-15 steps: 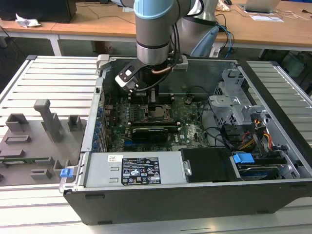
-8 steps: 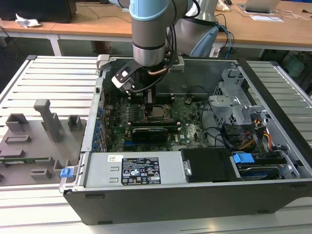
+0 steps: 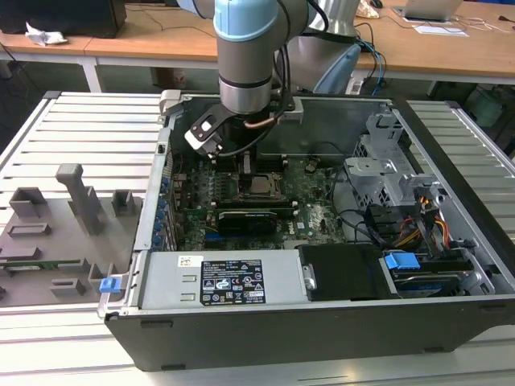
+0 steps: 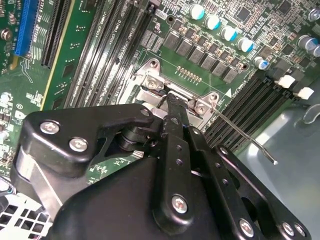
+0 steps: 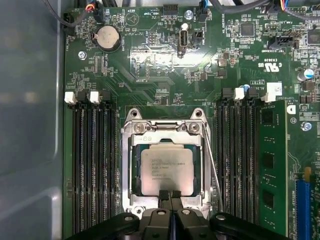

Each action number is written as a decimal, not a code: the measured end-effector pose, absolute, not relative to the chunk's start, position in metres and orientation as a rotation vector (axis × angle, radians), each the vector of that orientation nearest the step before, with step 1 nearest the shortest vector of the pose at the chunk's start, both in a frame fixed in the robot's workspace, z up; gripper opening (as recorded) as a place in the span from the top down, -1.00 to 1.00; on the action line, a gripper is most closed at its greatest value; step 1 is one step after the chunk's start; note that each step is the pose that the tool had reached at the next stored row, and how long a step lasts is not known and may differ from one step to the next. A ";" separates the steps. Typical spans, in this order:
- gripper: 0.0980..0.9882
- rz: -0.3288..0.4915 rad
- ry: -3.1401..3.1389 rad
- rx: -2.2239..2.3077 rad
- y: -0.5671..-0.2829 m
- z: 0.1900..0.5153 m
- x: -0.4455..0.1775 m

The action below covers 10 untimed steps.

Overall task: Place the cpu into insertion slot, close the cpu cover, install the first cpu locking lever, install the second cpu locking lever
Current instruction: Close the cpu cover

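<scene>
The cpu [image 5: 166,171], a dull silver square, lies in the insertion slot [image 5: 125,172] on the green motherboard [image 5: 165,70]. The silvery cpu cover [image 5: 166,138] lies down flat around it, framing the chip in its window. My gripper [image 5: 169,194] is shut with nothing between its fingers, and its tips rest at the cover's edge [image 4: 172,102]. A thin wire locking lever [image 5: 213,165] runs along one side of the socket, and its free end [image 4: 272,161] stands off the board. In the exterior view the gripper [image 3: 246,166] hangs just left of the cpu [image 3: 259,186].
Black memory slots [image 5: 92,165] flank the socket, with a green memory stick [image 5: 270,165] in one. In the case, a drive cage [image 3: 386,165] and cables [image 3: 426,221] fill the exterior view's right and a power supply [image 3: 217,281] the front. Grey fixtures [image 3: 76,197] stand outside on the left.
</scene>
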<state>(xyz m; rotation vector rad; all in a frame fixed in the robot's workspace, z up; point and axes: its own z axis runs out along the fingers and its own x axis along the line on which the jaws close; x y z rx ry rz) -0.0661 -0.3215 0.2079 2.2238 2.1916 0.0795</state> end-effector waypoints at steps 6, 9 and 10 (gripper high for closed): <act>0.98 0.080 2.192 2.224 -0.321 0.206 -0.065; 0.98 0.080 2.192 2.224 -0.321 0.206 -0.062; 0.98 0.079 2.191 2.224 -0.321 0.206 -0.062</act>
